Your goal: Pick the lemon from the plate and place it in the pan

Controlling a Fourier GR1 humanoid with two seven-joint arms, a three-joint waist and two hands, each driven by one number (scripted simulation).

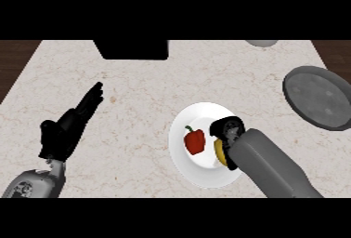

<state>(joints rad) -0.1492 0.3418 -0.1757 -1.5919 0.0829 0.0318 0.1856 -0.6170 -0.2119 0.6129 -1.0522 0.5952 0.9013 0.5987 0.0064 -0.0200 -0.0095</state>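
A white plate (198, 114) lies right of the counter's middle with a red bell pepper (195, 141) on it. Beside the pepper a yellow lemon (219, 152) shows only as a narrow sliver, mostly hidden under my right hand (228, 129), which hangs over the plate with its fingers curled down around the lemon. The grey pan (319, 96) sits at the right edge, well apart from the plate. My left hand (72, 123) rests at the left with its fingers straight, holding nothing.
A black object (132, 49) stands at the counter's far edge. A grey round thing (262, 43) shows at the back right. Dark wooden floor (14, 60) borders the counter on both sides.
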